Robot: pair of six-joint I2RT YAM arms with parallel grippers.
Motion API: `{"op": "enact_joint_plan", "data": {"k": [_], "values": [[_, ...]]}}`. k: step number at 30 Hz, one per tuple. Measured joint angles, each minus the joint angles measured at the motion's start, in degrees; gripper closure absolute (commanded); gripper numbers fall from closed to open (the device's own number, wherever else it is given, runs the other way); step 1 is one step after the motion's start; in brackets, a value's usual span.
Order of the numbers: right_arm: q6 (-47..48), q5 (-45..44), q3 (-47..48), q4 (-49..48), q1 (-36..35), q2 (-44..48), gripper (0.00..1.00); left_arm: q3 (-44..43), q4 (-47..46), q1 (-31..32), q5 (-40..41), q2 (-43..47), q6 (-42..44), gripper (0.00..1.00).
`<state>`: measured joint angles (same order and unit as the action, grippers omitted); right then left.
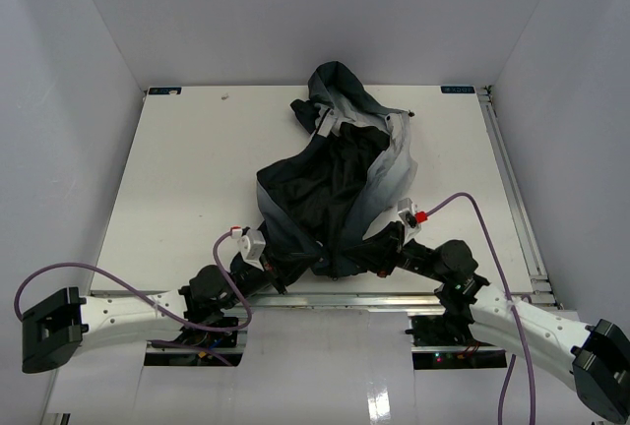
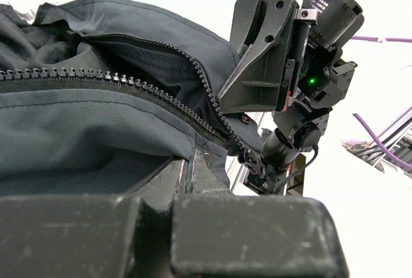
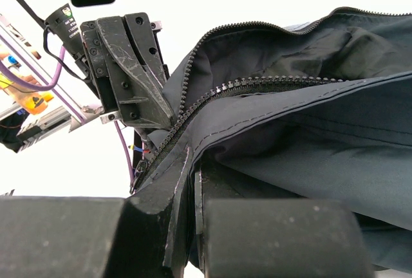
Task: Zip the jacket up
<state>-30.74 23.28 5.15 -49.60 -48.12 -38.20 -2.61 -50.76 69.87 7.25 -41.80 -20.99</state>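
Across the white table (image 1: 177, 179), the top camera is showing the jacket (image 1: 335, 174) lying crumpled at mid-table and reaching the near edge, where both sets of fingers are showing over its bunched cloth. The wrist cameras are revealing the grips: the left gripper (image 2: 183, 185) is pinching the jacket's edge by the zipper between closed fingers. The right gripper (image 3: 190, 185) is doing likewise, each facing the other just beside it. Purple cables (image 1: 482, 213) are looping over the arms. Dark navy fabric is folding over light grey panels, and the zipper teeth (image 2: 129, 80) are gaping apart, unjoined.
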Motion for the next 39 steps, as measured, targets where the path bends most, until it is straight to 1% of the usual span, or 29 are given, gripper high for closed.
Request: {"op": "enact_joint_plan", "data": {"k": [14, 30, 39], "values": [[-0.2, -0.5, 0.0, 0.0, 0.2, 0.4, 0.92, 0.0, -0.8, 0.0, -0.7, -1.3, 0.2, 1.00], [-0.2, -0.7, 0.0, 0.2, 0.5, 1.8, 0.92, 0.0, -0.3, 0.0, -0.7, 1.4, 0.2, 1.00], [-0.2, -0.7, 0.0, 0.2, 0.6, 1.7, 0.92, 0.0, -0.5, 0.0, -1.2, -0.4, 0.2, 1.00]]}}
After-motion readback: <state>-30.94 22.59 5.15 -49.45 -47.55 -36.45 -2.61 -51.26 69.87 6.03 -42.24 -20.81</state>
